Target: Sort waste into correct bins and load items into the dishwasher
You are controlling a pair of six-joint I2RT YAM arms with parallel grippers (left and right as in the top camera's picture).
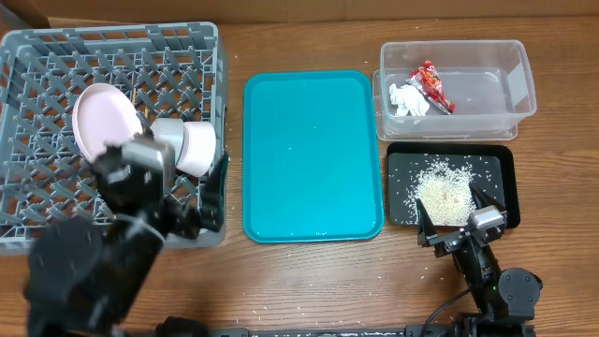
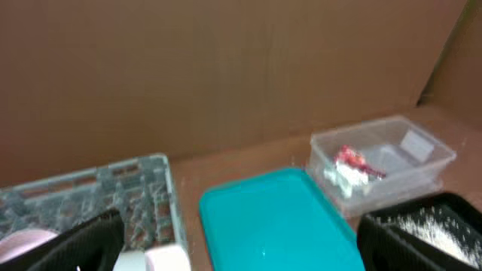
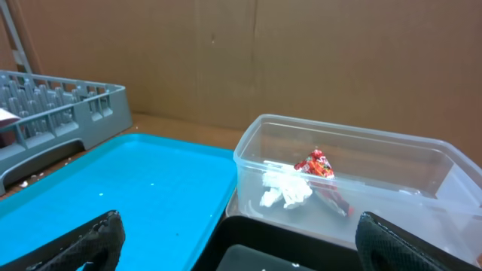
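Grey rack loaded, waste binned: sorting looks almost done.
Dish rack at the left holds a pale plate and a couple of small white bowls or cups. I see chopsticks in it too. The clear tub at the far right has the red wrapper and white tissue in it. The black tray just near of it carries the rice pile. The teal tray sits between the rack and the bins. What remains, I'd guess, is only the stray grains on the table. The left gripper is spread wide and holding nothing high over the rack's right side, with the bowls below it. The right gripper is also wide and empty at the black tray's near edge, the rice just beyond its fingers.
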